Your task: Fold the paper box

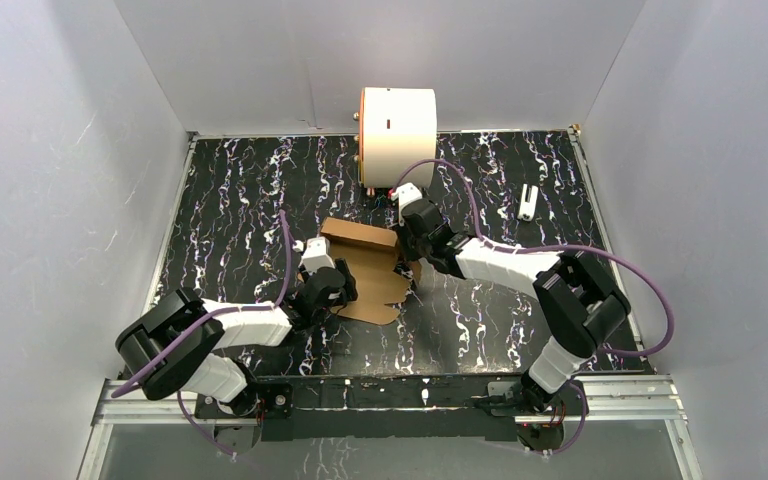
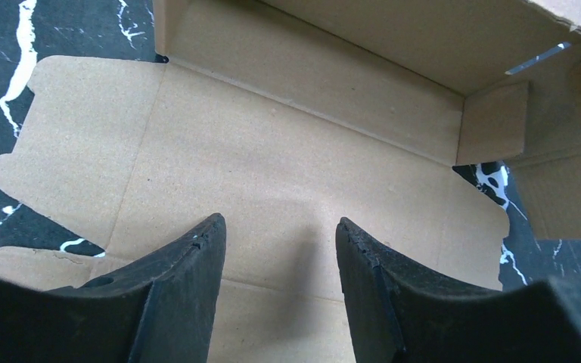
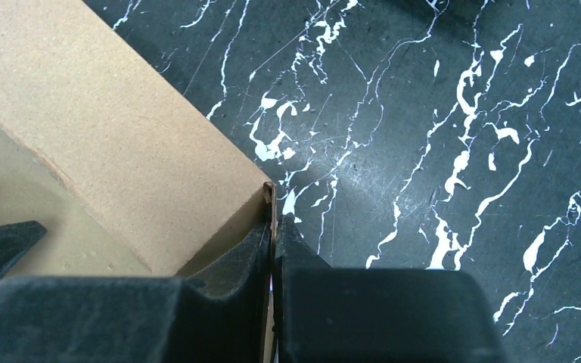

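Paper box sits mid-frame on the table in the top view, part folded. The far wall is up along its upper edge and the base panel lies flat.

Left wrist view: rounded tabs of the box lie flat on the marble at the left edge. A small side flap stands at the right, where the raised wall ends.

Left gripper is over the base panel near its lower-left edge, jaws apart with only flat cardboard showing between them.

Right gripper is at the box's right side, jaws pinched together on a thin upright cardboard edge at the corner of the box.

Open marble shows left of the box, and on the right past the right arm. Grey walls close off the left, right and back.

White cylinder with an orange rim sits at the back edge, just beyond the box; can't tell its contents. Small white part lies at upper right, well apart from the box.

Inside the box, only the left fingers are visible.
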Robot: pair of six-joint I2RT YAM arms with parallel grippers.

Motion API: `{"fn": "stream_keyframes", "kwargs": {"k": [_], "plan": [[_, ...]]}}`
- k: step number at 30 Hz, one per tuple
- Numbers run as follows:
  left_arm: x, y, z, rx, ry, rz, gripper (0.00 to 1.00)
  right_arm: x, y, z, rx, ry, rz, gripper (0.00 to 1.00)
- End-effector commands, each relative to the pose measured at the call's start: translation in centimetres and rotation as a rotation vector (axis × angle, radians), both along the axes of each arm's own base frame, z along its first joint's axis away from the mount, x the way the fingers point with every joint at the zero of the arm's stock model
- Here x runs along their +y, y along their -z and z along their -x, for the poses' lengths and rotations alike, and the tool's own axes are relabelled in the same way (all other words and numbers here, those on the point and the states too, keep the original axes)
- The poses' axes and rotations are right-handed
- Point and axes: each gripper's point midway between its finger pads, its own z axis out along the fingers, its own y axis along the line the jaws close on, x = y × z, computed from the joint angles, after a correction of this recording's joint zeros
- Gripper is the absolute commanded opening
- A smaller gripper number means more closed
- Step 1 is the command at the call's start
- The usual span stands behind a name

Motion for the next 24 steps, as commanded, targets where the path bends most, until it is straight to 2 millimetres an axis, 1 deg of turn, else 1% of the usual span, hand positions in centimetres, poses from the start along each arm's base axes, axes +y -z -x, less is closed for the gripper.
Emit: {"fn": "stream_keyframes", "kwargs": {"k": [1,6,9,15,21,24], "plan": [[-1.0,1.5,1.8,0.094,0.058,0.044,0.52,0.5,-1.0,-1.7,-0.016,0.075,-0.068,0.15],[-2.4,1.5,2.7,0.103,0.08,0.089,0.52,1.2,-0.8,-1.7,0.011,0.086,-0.108,0.21],[-3.0,1.4,3.3,0.11,0.076,0.118,0.51,1.1,-0.8,-1.6,0.006,0.083,-0.113,0.22],[-2.2,1.7,3.5,0.119,-0.011,0.165,0.48,0.2,-2.2,-0.6,-0.037,0.061,-0.131,0.31],[-2.3,2.3,3.4,0.144,-0.031,0.159,0.47,-1.1,-4.0,0.6,-0.074,0.05,-0.162,0.36],[-2.4,2.7,3.6,0.158,-0.032,0.156,0.47,-1.5,-4.1,1.3,-0.077,0.028,-0.178,0.37]]}}
